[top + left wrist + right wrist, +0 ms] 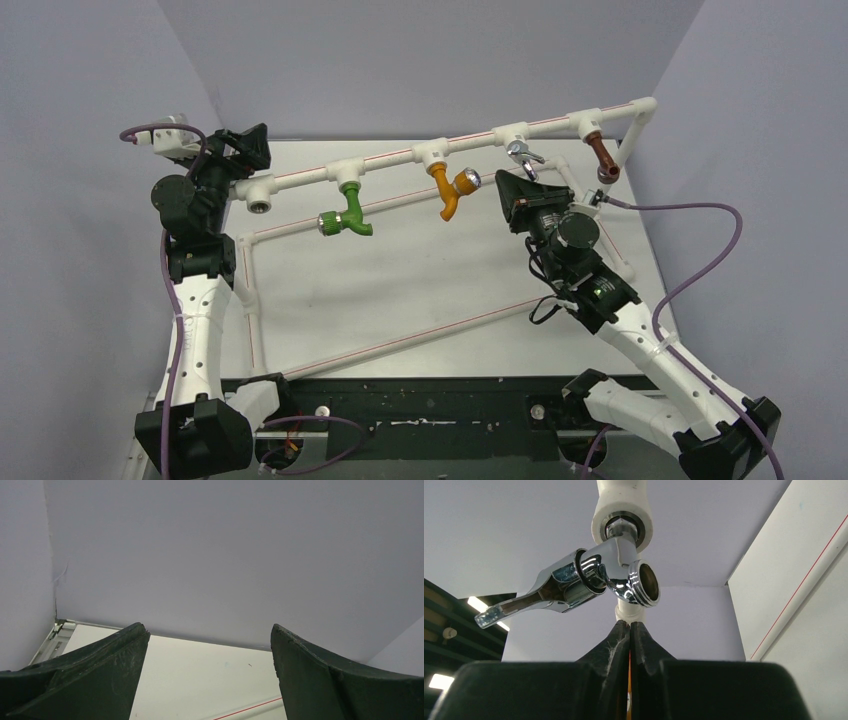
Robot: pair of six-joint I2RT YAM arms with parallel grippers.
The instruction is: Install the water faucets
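The chrome water faucet [522, 155] hangs from a white tee on the top pipe [470, 140], between the orange tap [450, 190] and the brown tap [602, 158]. In the right wrist view the faucet [594, 577] sits threaded in its white fitting [622, 517], lever to the left and spout opening to the right. My right gripper [629, 624] is shut and empty, just below the faucet and not touching it; it also shows in the top view [505, 185]. My left gripper [210, 632] is open and empty, at the pipe's left end [248, 150].
A green tap [345, 215] hangs left of the orange one. An open tee fitting [258, 200] sits on the top pipe by my left gripper. The white pipe frame [250, 300] lies across the table. Grey walls close in on the back and both sides.
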